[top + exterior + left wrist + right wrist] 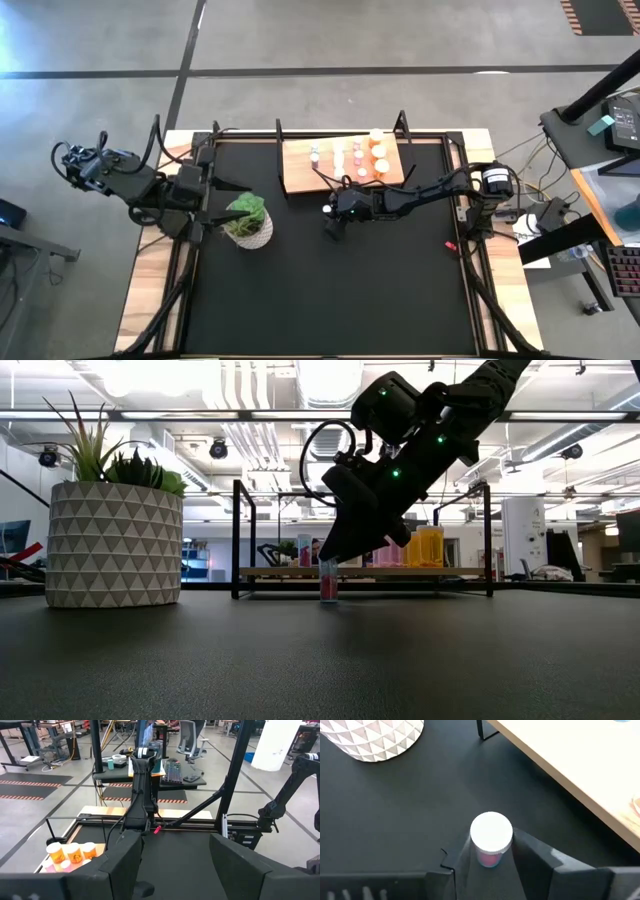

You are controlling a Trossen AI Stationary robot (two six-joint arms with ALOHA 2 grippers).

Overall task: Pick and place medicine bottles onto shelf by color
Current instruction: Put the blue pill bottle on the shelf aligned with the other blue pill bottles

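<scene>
A pink-bodied, white-capped medicine bottle [491,834] stands upright on the black tabletop just in front of the shelf [300,172]. My right gripper [491,865] [330,558] slants down over it, closed on it. Several white, pink and orange medicine bottles [360,155] stand on the shelf's light-wood board. My left gripper [175,855] hovers high at the table's left edge, open and empty, pointing across the table. My right gripper pinches the pink bottle between its two fingers [525,851], just below the white cap, on the body's two sides [490,859]. The fingers slant down from the table's right side. The bottle stays upright with its base [328,598] on the tabletop.
A green plant in a white patterned pot [247,222] stands left of centre on the table. The shelf's black upright frames [281,150] rise at its two ends. A small red object [450,244] lies near the right edge.
</scene>
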